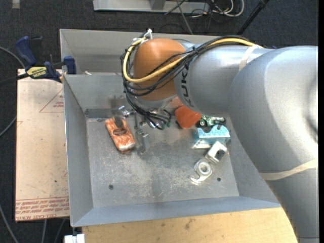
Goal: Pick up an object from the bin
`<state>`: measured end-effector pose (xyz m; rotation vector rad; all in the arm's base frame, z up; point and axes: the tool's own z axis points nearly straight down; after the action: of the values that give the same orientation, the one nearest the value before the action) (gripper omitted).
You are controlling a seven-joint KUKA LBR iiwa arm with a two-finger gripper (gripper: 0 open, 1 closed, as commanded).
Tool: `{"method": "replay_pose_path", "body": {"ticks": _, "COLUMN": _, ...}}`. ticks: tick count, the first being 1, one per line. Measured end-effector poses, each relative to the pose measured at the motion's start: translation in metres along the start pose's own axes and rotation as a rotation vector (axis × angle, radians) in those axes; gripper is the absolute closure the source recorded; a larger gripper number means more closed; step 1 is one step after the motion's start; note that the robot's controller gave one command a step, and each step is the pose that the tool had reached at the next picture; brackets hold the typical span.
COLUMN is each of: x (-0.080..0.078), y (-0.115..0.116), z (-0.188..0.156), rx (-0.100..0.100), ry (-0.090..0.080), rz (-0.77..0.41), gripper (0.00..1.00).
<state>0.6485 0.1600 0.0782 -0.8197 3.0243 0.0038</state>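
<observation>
Gripper (pixel 130 134) low over the left-centre floor of the bin (pixel 76 151), fingers spread apart: one rests on top of an orange oblong block (pixel 124 143), the other stands just beside its right edge. Nothing is clamped between them. Further right lie a red cup (pixel 187 117), a light-blue block (pixel 212 133) and a metal ring (pixel 202 170).

- Bin (pixel 152 186): grey metal, matt, its floor scuffed and scratched.
- Arm (pixel 263 85): smooth silver shell with a soft sheen.
- Wrist cover (pixel 154 59): orange and glossy.
- Orange block (pixel 123 139): rough and spongy-looking.
- Pale blue piece (pixel 212 133): plastic-looking.
- Bracket (pixel 204 169): bright bare metal.
</observation>
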Motion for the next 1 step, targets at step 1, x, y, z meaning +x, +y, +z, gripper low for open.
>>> {"method": "replay_pose_path", "body": {"ticks": 1, "x": 0.0012, "y": 0.0118, "z": 0.0046, "rx": 0.0, "ry": -0.002, "rz": -0.022, "gripper": 1.0}}
